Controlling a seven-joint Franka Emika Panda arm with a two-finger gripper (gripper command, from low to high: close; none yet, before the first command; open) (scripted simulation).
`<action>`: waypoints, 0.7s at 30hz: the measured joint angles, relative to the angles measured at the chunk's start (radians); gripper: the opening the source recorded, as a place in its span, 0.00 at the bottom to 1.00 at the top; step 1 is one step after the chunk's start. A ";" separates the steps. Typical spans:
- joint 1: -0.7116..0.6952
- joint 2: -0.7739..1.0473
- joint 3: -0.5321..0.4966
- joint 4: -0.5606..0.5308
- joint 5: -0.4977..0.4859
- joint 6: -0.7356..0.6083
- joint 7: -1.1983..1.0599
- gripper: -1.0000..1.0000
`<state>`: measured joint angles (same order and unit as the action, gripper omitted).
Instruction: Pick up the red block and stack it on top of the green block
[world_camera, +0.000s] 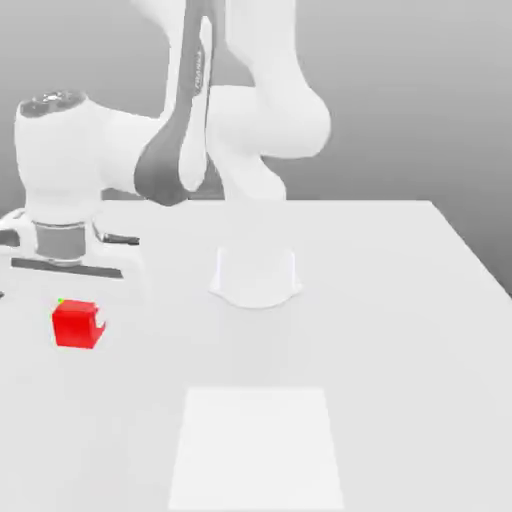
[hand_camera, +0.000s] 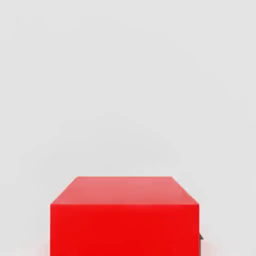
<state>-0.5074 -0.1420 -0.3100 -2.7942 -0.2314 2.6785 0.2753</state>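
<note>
One red block (world_camera: 76, 324) between jaws, close under hand in hand view (hand_camera: 125, 215). Gripper (world_camera: 72, 300) closed tight on red block, jaws clamping its sides. Sliver of green block (world_camera: 61, 300) at red block's upper rear corner. White table (world_camera: 400, 330) below.

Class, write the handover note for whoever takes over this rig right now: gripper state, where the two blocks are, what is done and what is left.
Gripper: shut, apparently on the small matte red cube.
Red cube: directly under the hand, at the exterior view's left; whether it is off the white table cannot be told.
Small green cube: only a sliver shows behind the red cube's top corner.
Done: red cube apparently gripped.
Left: stack the red cube on the green cube, then release.
</note>
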 joint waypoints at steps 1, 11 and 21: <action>-0.025 -0.013 -0.030 -0.008 -0.010 -0.004 -0.041 0.00; -0.223 -0.092 -0.304 -0.083 -0.061 -0.012 -0.424 0.00; -0.115 0.115 -0.350 -0.081 0.221 0.175 -0.634 0.00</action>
<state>-0.6228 -0.0267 -0.6602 -2.8751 -0.0102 2.8536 -0.3586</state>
